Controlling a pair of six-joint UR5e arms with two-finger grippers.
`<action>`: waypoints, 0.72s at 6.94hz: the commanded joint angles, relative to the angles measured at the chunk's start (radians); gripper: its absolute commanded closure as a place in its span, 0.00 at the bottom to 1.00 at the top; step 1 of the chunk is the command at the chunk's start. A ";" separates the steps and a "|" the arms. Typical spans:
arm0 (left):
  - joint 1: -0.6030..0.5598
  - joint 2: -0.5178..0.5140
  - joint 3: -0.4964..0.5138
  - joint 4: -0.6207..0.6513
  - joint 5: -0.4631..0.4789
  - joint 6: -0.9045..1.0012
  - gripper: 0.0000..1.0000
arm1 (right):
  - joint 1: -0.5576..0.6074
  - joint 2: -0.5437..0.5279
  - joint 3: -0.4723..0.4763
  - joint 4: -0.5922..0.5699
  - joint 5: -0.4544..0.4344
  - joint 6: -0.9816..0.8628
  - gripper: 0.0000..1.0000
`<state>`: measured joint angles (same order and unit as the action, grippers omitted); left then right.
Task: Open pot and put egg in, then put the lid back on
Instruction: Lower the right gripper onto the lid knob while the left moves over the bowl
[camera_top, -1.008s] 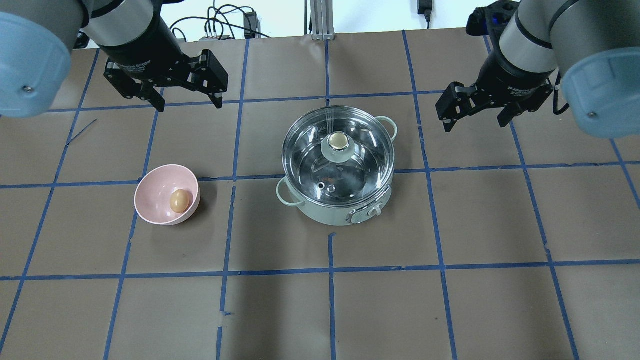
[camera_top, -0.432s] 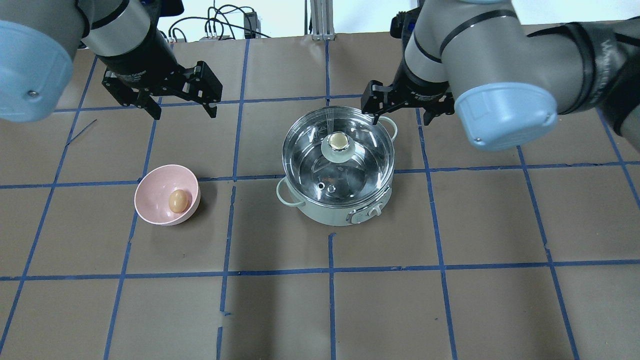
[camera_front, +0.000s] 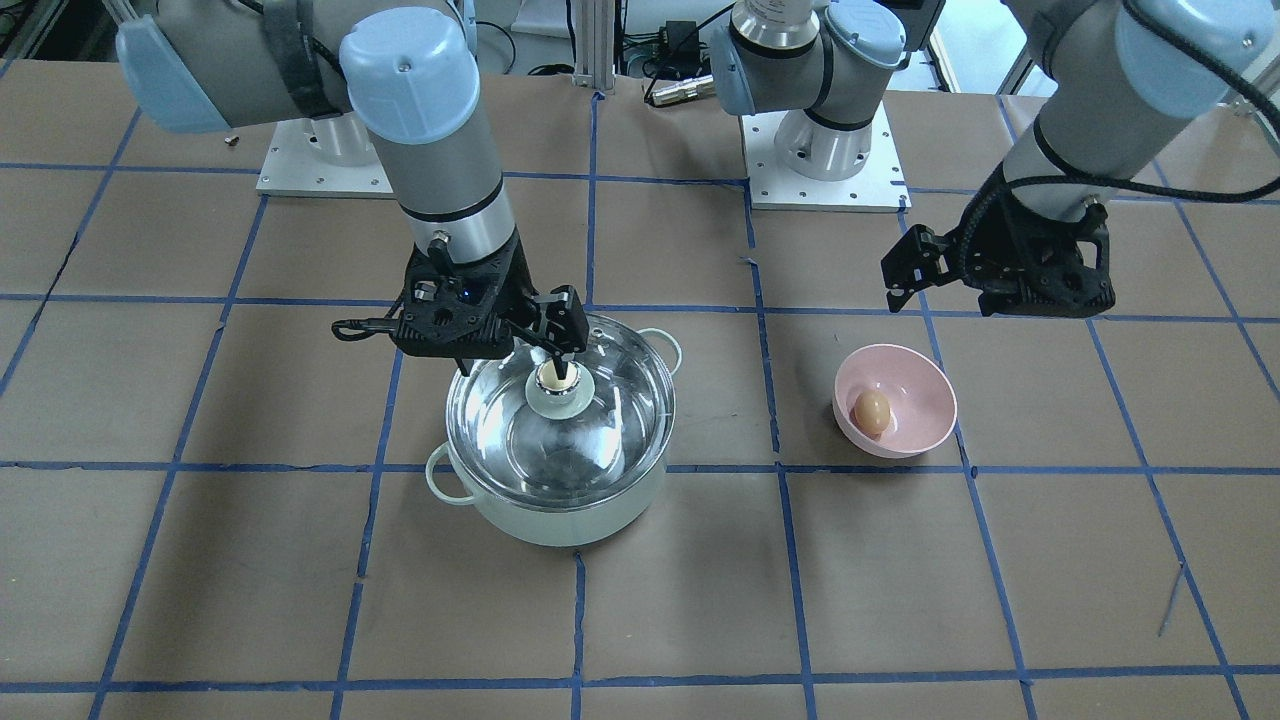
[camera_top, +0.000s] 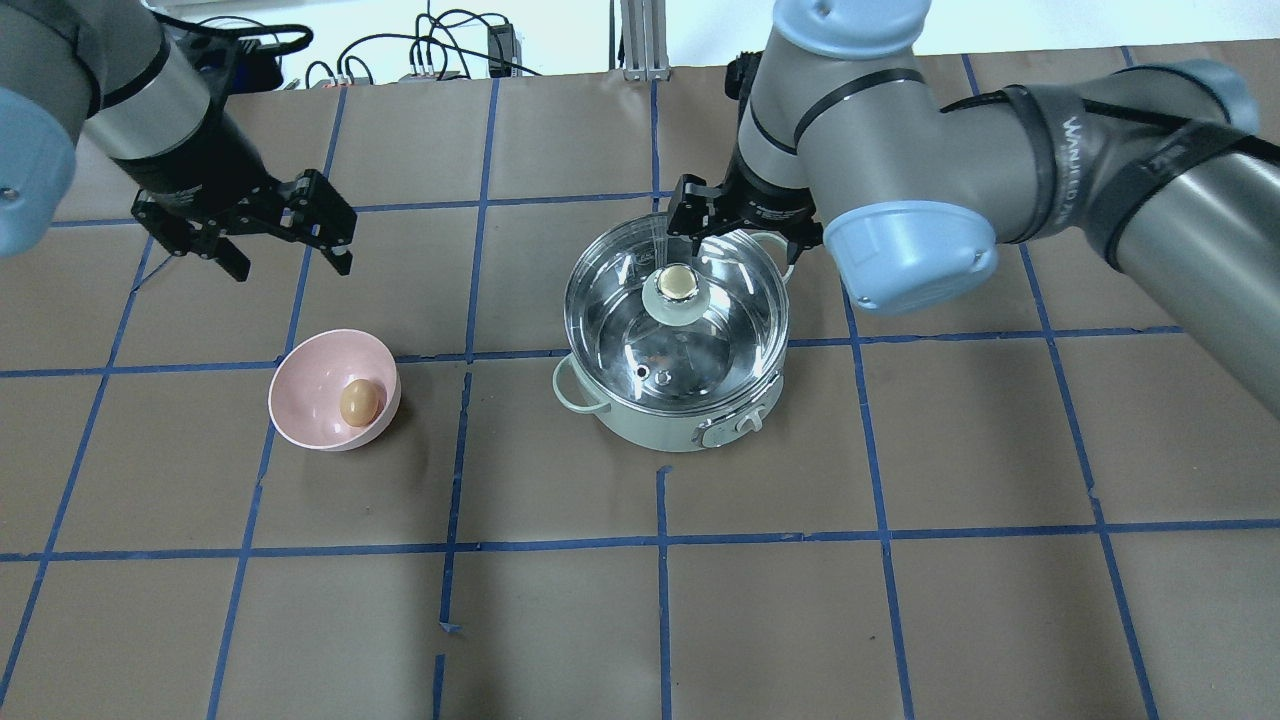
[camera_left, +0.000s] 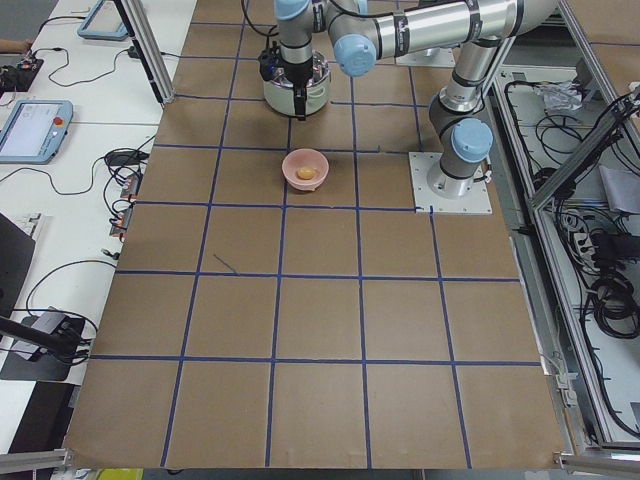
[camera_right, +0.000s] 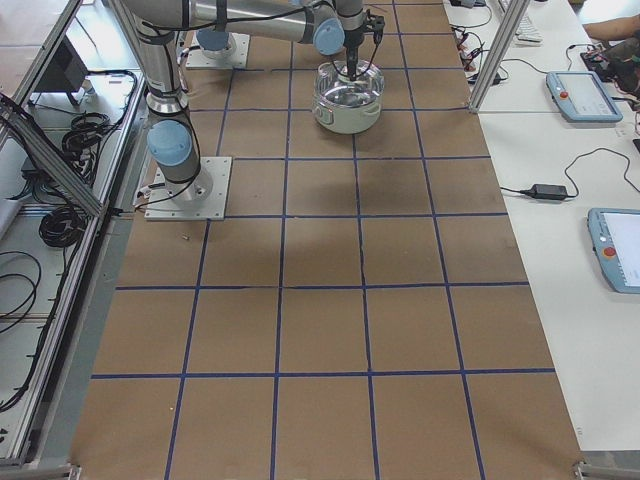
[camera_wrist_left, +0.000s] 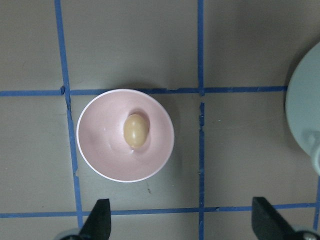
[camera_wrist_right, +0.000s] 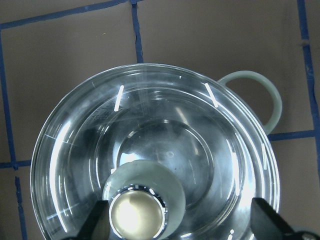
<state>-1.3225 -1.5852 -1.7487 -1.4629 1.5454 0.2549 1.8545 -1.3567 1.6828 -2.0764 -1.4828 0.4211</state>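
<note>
Since the earlier overhead picture, the right arm has swung in from the right. The right gripper (camera_wrist_right: 181, 220) now hangs over the lid of the pot (camera_top: 650, 430), jaws wide and empty. The lid (camera_top: 725, 335) sits closed on the pot. The left gripper (camera_top: 290, 250) has shifted left and hovers beyond the pink bowl (camera_top: 305, 385), jaws also wide. The egg (camera_top: 359, 402) lies in that bowl, well apart from the pot.

Step in hand: grasp the knob (camera_top: 677, 285). In the right wrist view the knob sits left of jaw centre. Centre it, descend, close below the gold cap, then lift straight up.
</note>
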 joint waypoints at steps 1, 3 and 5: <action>0.062 -0.034 -0.147 0.166 0.002 0.092 0.02 | 0.020 0.021 0.001 -0.016 0.007 0.047 0.00; 0.060 -0.079 -0.274 0.350 0.004 0.093 0.02 | 0.026 0.033 0.005 -0.016 0.012 0.048 0.01; 0.060 -0.119 -0.350 0.522 0.005 0.093 0.02 | 0.048 0.047 0.005 -0.017 0.012 0.050 0.10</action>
<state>-1.2628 -1.6766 -2.0618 -1.0382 1.5489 0.3470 1.8931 -1.3173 1.6871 -2.0934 -1.4717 0.4696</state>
